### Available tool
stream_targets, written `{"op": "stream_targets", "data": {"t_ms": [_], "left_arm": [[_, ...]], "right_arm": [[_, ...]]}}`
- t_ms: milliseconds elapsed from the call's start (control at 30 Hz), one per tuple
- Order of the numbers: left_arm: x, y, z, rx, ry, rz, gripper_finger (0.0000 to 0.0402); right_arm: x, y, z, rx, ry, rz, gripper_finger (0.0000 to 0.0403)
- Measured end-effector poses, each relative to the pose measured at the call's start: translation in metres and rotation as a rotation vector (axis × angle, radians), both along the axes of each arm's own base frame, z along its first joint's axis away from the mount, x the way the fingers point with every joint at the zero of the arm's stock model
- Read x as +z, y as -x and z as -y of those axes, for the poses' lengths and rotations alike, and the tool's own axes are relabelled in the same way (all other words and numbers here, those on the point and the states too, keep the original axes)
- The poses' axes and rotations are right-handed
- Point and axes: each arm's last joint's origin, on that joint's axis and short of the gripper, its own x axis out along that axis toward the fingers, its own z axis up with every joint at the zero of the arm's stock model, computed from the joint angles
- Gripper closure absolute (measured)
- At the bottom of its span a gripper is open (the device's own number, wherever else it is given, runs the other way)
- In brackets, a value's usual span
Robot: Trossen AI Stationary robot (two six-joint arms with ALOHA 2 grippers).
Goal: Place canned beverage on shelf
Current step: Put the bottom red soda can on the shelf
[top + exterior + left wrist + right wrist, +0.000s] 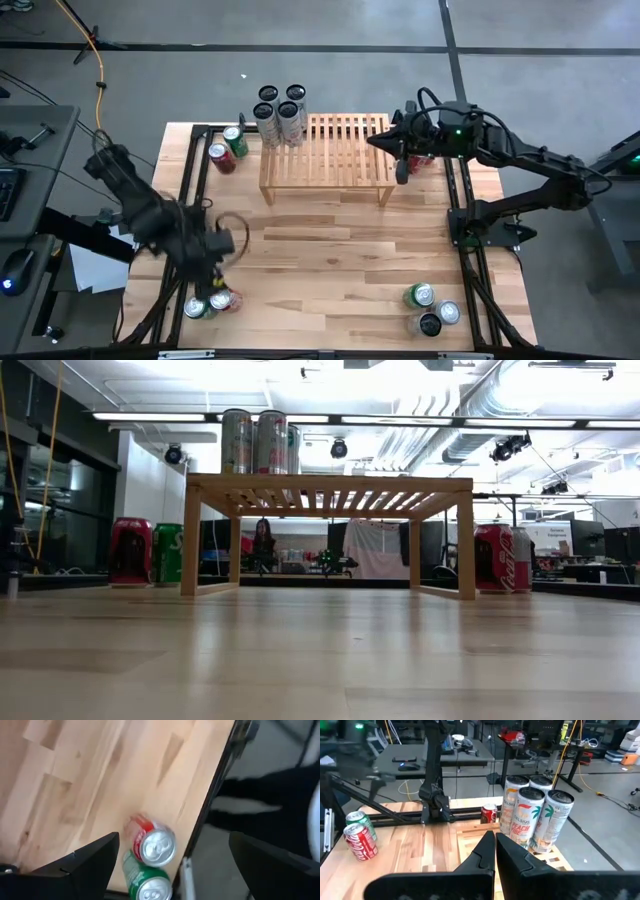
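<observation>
Hovering wide open, the left gripper (167, 865) sits above a red can (152, 842) near the table's front-left corner; rigid, smooth, slippery, dentable; grip mid-body; right gripper (398, 150) shut beside the shelf (345, 150).

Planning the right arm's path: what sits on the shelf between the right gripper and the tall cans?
Nothing: in the high view, bare slats of the shelf separate the shut right gripper from the tall cans.
</observation>
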Motion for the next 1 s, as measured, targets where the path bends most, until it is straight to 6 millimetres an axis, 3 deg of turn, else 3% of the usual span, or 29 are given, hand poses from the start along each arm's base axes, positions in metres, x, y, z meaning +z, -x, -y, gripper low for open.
{"op": "stream_targets", "data": {"t_ms": [167, 300, 600, 1000], "left_arm": [[-0.035, 0.003, 0.049, -0.143, -0.096, -0.091, 0.0035], [-0.060, 0.003, 0.075, -0.229, -0.191, -0.140, 0.0035], [-0.092, -0.008, 0.091, -0.208, -0.320, -0.205, 0.0035], [-0.133, -0.024, 0.105, -0.200, -0.408, -0.309, 0.0035]], "right_arm": [[-0.008, -0.002, 0.000, -0.001, -0.016, -0.067, 0.0403], [-0.015, -0.005, 0.001, -0.001, -0.030, -0.133, 0.0403], [-0.026, -0.018, 0.004, -0.004, -0.049, -0.187, 0.0403], [-0.028, -0.020, 0.004, -0.004, -0.051, -0.196, 0.0403]]}}
